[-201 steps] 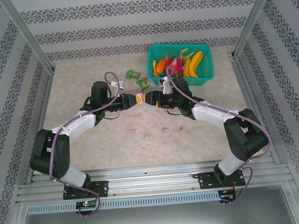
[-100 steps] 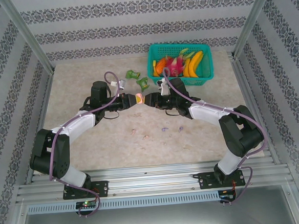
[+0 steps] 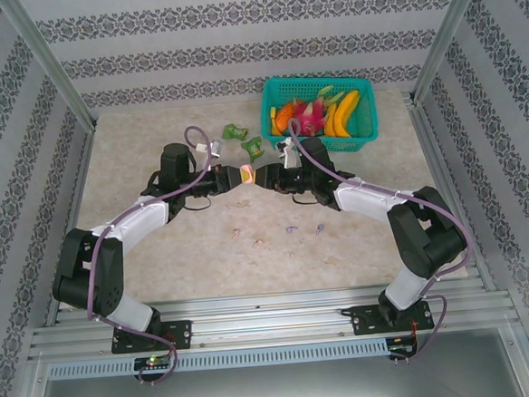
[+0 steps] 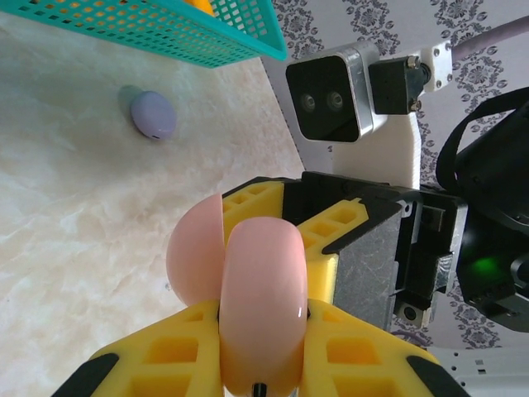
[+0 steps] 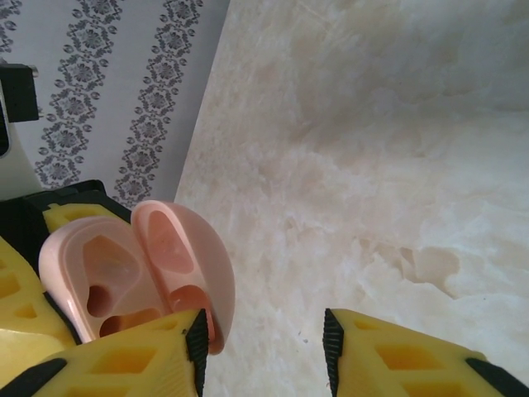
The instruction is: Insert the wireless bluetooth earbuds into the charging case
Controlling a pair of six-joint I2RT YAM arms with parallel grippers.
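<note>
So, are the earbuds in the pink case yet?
Not yet. Done: the pink case has its lid open, and its sockets are empty. In hand: the left end effector grips the case while the right end effector sits open by the lid. Left to do: the four earbuds lie on the table and need putting in.

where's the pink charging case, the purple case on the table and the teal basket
pink charging case (image 4: 260, 306), left wrist view, on its rounded outer shell
purple case (image 4: 153, 114), left wrist view, on the middle of its top
teal basket (image 3: 333, 145), top external view, on its near wall
</note>
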